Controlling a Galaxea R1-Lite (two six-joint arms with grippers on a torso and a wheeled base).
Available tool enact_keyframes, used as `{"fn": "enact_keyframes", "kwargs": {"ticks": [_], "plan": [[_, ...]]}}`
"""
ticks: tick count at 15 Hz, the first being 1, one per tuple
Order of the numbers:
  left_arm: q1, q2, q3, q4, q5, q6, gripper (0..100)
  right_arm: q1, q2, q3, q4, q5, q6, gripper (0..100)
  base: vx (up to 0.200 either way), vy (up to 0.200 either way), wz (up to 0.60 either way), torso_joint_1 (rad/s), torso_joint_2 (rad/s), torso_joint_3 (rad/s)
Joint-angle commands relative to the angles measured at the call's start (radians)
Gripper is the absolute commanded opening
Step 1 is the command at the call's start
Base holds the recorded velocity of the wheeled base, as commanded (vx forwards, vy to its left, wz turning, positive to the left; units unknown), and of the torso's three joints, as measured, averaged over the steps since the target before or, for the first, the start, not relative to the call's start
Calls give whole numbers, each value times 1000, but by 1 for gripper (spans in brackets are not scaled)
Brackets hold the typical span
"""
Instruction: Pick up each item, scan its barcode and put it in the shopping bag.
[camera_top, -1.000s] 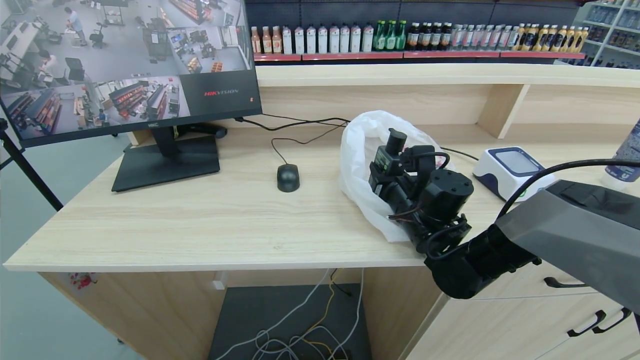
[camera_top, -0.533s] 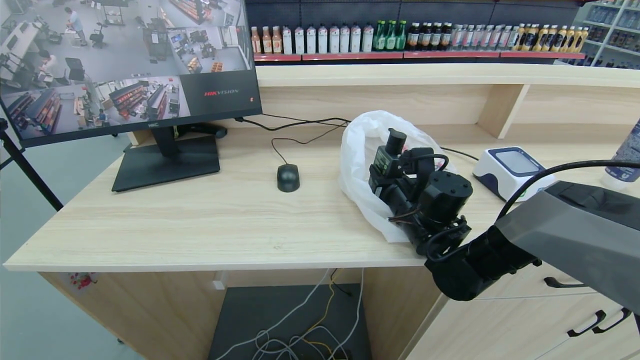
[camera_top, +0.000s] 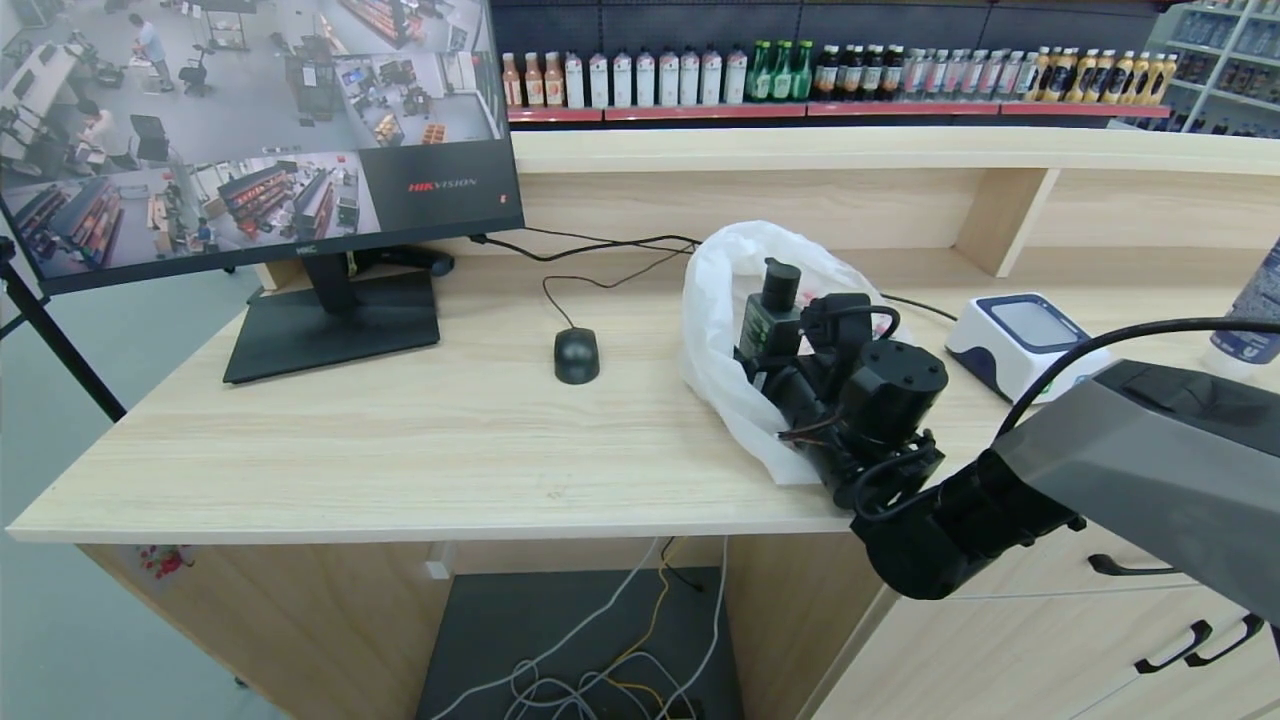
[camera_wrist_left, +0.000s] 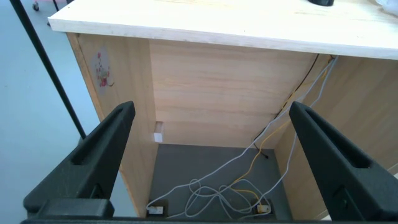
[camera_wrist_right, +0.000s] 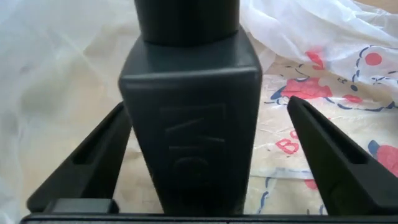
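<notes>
Tipped a moment ago, the dark bottle (camera_top: 768, 318) now stands upright between the right gripper's (camera_wrist_right: 206, 112) released, spread jaws inside the shopping bag (camera_top: 712, 300); this item looks bagged.

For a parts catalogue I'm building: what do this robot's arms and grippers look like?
The right arm has a grey angular shell, then black round joints with trailing black cables. The left gripper and right gripper have plain matte black wedge-shaped fingers.

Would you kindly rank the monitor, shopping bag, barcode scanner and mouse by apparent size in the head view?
Largest to smallest:
1. monitor
2. shopping bag, partly covered yet clearly second
3. barcode scanner
4. mouse
</notes>
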Motion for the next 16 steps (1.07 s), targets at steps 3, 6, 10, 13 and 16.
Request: {"fn": "enact_keyframes", "kwargs": {"ticks": [3,6,10,13,16], "plan": [[0,0,0,0,1,0,100,13,-40,6,-3,-9,-3,100,0,0,0,0,0,0],[0,0,0,0,1,0,100,25,-92,44,-8,-24,-37,100,0,0,0,0,0,0],[0,0,0,0,1,0,100,42,-176,131,-32,-24,-75,100,0,0,0,0,0,0],[0,0,0,0,1,0,100,73,-247,253,-107,-46,-92,100,0,0,0,0,0,0],[-1,0,0,0,1,1,100,90,-325,340,-129,-51,-95,100,0,0,0,0,0,0]]}}
